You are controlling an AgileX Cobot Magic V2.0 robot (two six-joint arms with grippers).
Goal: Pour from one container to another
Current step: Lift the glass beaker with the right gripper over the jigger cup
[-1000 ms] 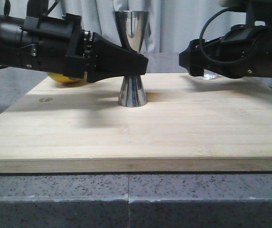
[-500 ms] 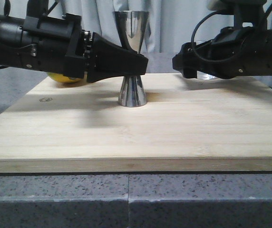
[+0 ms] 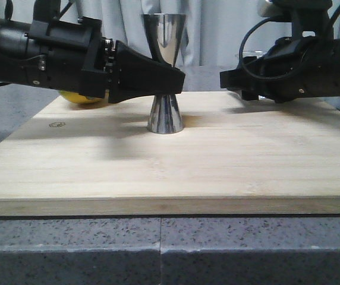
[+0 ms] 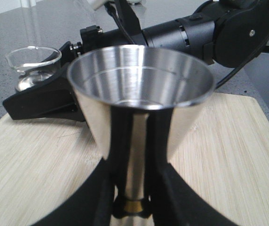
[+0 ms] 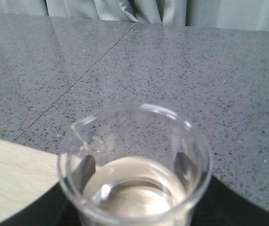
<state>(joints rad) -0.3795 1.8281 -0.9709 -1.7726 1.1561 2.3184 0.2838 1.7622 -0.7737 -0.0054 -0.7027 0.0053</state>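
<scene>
Front view: the jigger [image 3: 164, 71] stands upright on the wooden board [image 3: 170, 160], near the board's far centre. The left pincer [image 3: 173, 80] is pinched on the jigger at its narrow waist, entering from the left side. The right pincer [image 3: 232, 80] is held above the far right part of the board, well apart from the jigger. Only the rim of the beaker [image 3: 252, 54] shows behind the right arm. A yellow object [image 3: 82, 98] lies partly hidden behind the left arm. The board rests on the grey speckled desk [image 3: 158, 249].

Left wrist view: the jigger [image 4: 140, 94] fills the centre, its upper cup open and showing no liquid. The gold band [image 4: 133, 205] at the waist sits between the two black fingers [image 4: 101, 197], which press against it. The beaker [image 4: 33, 66] is seen beyond, clamped in the right pincer [image 4: 45, 96], upright and clear of the jigger.

Right wrist view: the beaker [image 5: 134, 165] is upright, pinched by the right pincer, and holds clear liquid in its lower part. Its pouring lip [image 5: 78, 127] is visible on the rim. The board [image 5: 12, 179] and the desk [image 5: 172, 70] lie behind it
</scene>
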